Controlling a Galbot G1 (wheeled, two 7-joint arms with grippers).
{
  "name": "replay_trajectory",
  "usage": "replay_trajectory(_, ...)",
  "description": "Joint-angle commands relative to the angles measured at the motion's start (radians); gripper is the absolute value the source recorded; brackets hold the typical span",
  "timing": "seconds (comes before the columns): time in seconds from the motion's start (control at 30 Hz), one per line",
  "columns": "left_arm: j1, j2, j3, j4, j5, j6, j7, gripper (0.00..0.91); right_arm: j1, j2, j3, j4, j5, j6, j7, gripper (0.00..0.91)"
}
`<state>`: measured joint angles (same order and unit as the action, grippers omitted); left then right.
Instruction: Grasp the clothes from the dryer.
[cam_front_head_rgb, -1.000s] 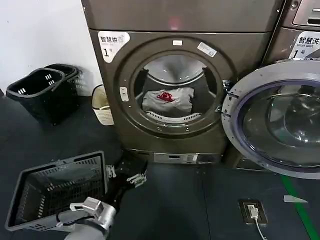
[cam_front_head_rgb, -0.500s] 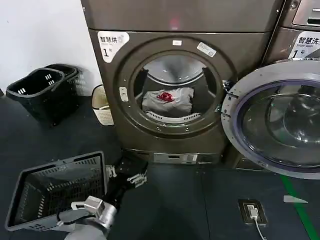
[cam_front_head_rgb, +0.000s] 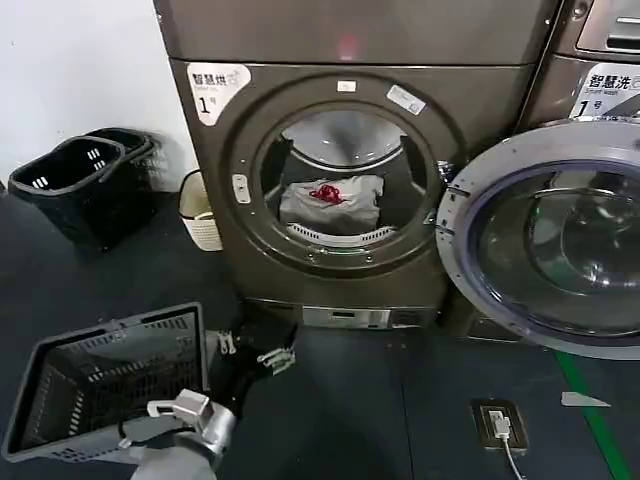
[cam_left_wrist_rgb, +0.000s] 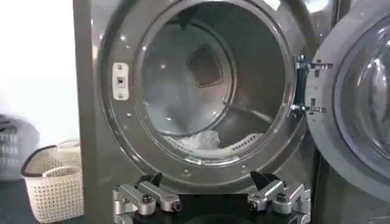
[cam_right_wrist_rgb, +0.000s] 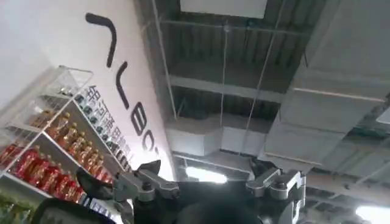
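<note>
The whole head view has slid slightly since 0.5 s ago, the dryer (cam_front_head_rgb: 340, 170) sitting a little further left; this suggests the robot is shifting or turning right. The clothes (cam_front_head_rgb: 332, 203), white with a red patch, lie untouched in the drum behind the open door (cam_front_head_rgb: 545, 245). The left gripper (cam_front_head_rgb: 250, 355) hangs low before the machine beside a dark basket (cam_front_head_rgb: 100, 385), jaws spread and empty; the right gripper (cam_right_wrist_rgb: 210, 189) points at the ceiling, also spread, idle.
</note>
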<state>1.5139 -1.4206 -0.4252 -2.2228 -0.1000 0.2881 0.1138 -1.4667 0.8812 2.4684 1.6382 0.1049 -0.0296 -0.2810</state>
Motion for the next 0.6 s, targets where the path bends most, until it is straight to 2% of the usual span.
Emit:
replay_trajectory(0.03, 0.001, -0.004, 0.003, 0.004, -0.004, -0.013, 0.001, 0.907, 0.000, -0.001, 0.000, -0.002, -0.005, 0.001, 0.000, 0.907)
replay_trajectory(0.6, 0.009, -0.020, 0.023, 0.002, 0.006, -0.012, 0.000, 0.907, 0.002, 0.002, 0.004, -0.007, -0.013, -0.003, -0.016, 0.907)
